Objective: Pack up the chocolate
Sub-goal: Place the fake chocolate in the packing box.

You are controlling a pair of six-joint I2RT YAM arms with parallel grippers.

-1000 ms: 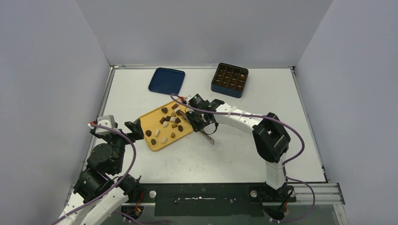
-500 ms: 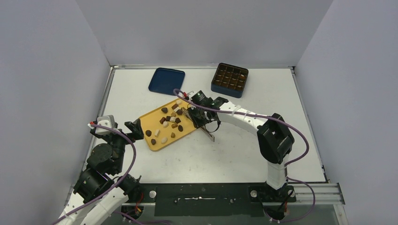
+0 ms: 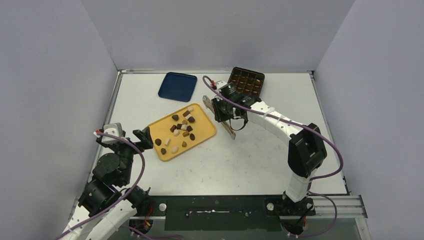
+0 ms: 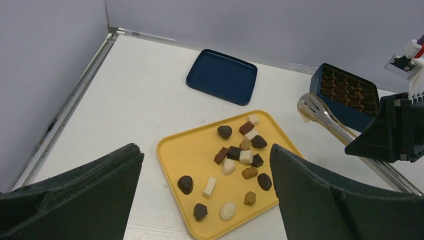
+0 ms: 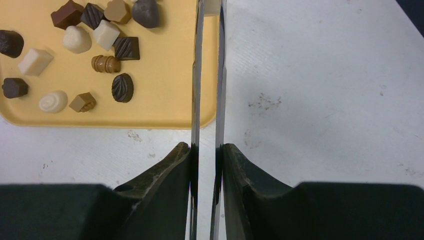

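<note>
A white table (image 3: 250, 165) carries a packing job in mid-course. The right arm reaches across it between a yellow tray (image 3: 162, 131) and a dark blue gridded box (image 3: 245, 85), whose flat lid (image 3: 177, 86) lies apart at the back, seemingly so the cells are open for filling. The right claw (image 5: 206, 150) is clamped narrowly on steel tongs (image 3: 220, 117). The tool is probably used because each sweet is far smaller than a finger. The tong blades are squeezed nearly together. A pale bit (image 5: 212, 5) shows between their tips at the frame edge, though whether it is a sweet cannot be told. The left claw (image 3: 144, 137) gapes fully and holds nothing. It hangs still well above the table, near the tray's left end. The chocolate (image 3: 182, 127), in dark, caramel and white pieces, lies loosely scattered on the tray. Whether any box cell is filled cannot be made out.
</note>
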